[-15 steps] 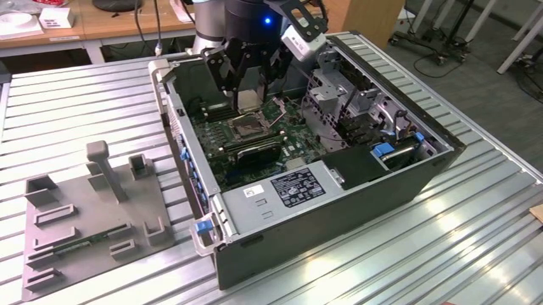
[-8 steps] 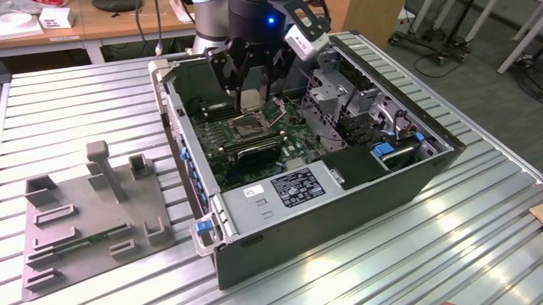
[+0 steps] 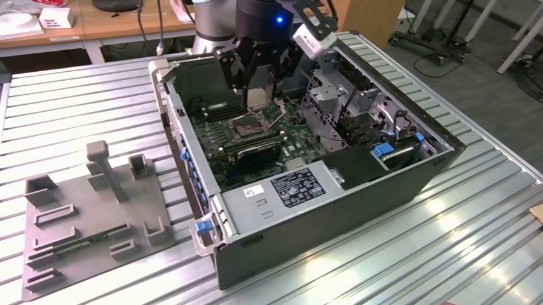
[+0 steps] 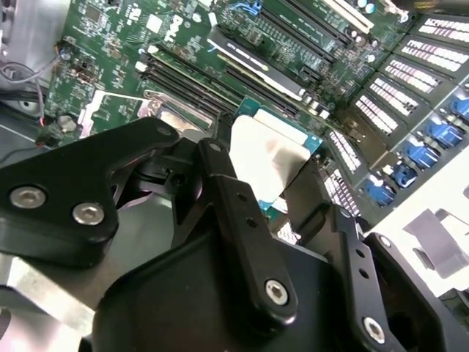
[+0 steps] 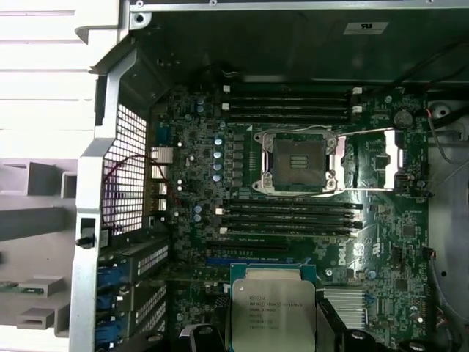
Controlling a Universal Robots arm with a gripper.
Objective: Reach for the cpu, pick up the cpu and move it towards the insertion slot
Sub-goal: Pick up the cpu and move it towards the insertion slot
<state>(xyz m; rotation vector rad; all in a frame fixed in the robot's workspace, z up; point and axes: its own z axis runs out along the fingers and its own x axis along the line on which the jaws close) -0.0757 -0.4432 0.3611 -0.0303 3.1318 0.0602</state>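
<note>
I see the cpu (image 5: 272, 312), a thin square chip with a silvery-white face on a green edge, lifted off the board and clamped between the black fingers (image 4: 234, 202) of the pincer (image 3: 256, 95). It hangs flat above the motherboard. The insertion slot (image 5: 299, 164), a square metal-framed socket with a dark centre, lies open, apart from the chip, in the exterior view just below it.

The exterior view looks down at an angle from well back, taking in the whole open case (image 3: 322, 159) on the table (image 3: 76, 114). The first wrist view faces almost straight down onto the board (image 5: 293, 220), fairly close. The second wrist view sits just behind the claw (image 4: 260, 172) (very near), looking obliquely. All three share the board; both wrist views share the cpu (image 5: 272, 312).
</note>
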